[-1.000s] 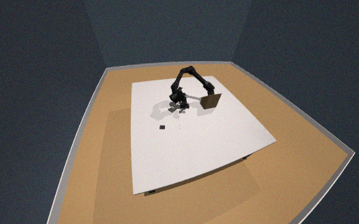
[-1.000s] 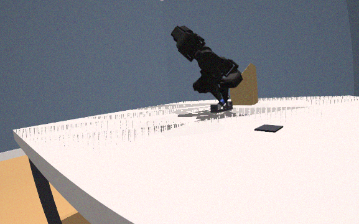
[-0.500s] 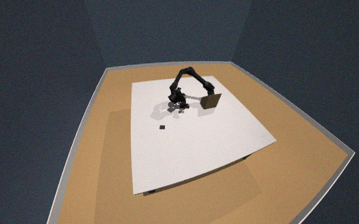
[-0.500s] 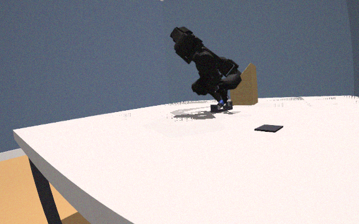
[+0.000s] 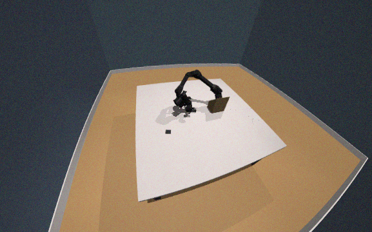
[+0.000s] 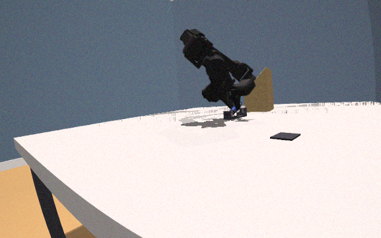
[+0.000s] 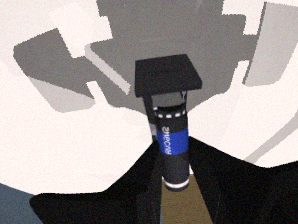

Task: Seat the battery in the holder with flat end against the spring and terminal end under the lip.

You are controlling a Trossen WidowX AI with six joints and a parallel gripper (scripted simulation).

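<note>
My gripper [image 7: 172,144] [image 6: 234,110] [image 5: 189,109] is shut on the battery [image 7: 172,143] [image 6: 233,108], a black cylinder with a blue band. It holds the battery low over the white table, lengthwise away from the wrist camera. The battery's far end is over the small black holder [image 7: 166,75] [image 6: 236,114], which sits on the table right under the gripper. In the exterior view the blue band shows just above the holder. The spring and the lip are hidden, and I cannot tell whether the battery is inside the holder.
A flat black square [image 5: 167,131] [image 6: 285,136] lies on the white table [image 5: 205,145] [image 6: 177,172], apart from the holder. A brown upright board [image 5: 218,104] [image 6: 261,90] stands close in front of the arm's base. The table stands on an orange floor.
</note>
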